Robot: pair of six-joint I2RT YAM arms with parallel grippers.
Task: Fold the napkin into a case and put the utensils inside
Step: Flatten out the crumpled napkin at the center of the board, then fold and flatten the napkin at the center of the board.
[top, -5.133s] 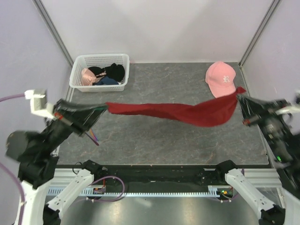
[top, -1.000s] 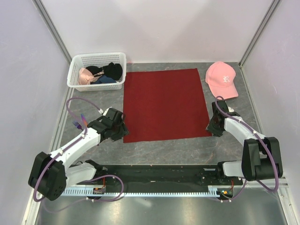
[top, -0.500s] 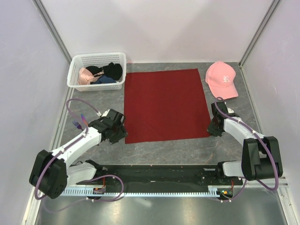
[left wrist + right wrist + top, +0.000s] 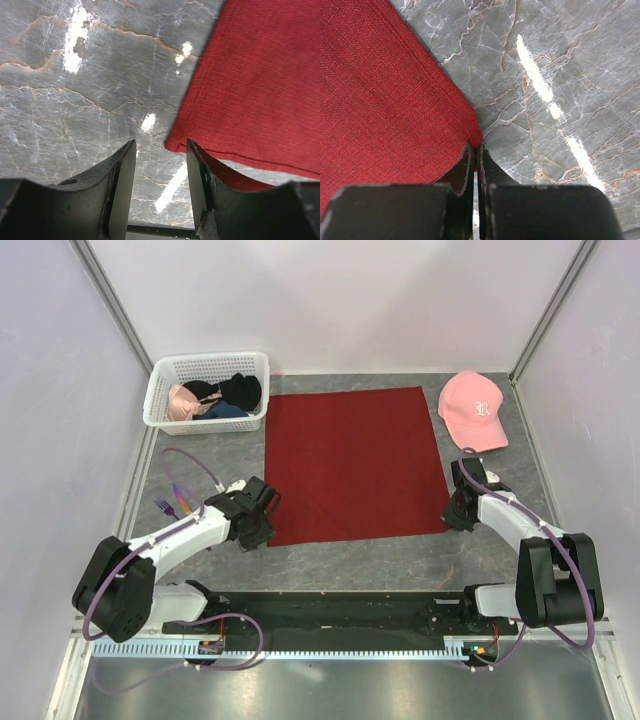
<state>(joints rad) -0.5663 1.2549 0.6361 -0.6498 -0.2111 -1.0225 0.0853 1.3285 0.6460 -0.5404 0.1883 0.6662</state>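
Observation:
The dark red napkin [image 4: 355, 462] lies spread flat as a single sheet on the grey table; no case is in view. My right gripper [image 4: 452, 514] sits low at its near right corner, jaws shut on that corner [image 4: 476, 141]. Low at the near left corner is my left gripper [image 4: 266, 528]. It stands open [image 4: 161, 150], with the cloth's corner [image 4: 175, 145] just ahead of its right finger [image 4: 197, 170] and bare table between the fingers. Small purple and orange utensils [image 4: 170, 502] lie by the table's left edge.
A white basket [image 4: 160, 392] holding pink and black garments stands at the back left, touching the napkin's far left corner. A pink cap [image 4: 473, 410] rests at the back right. White walls close in both sides and the back.
Five seconds ago both grippers held the napkin stretched in the air; it now lies flat. In the last second the right jaws closed on the near right corner and the left gripper shifted right.

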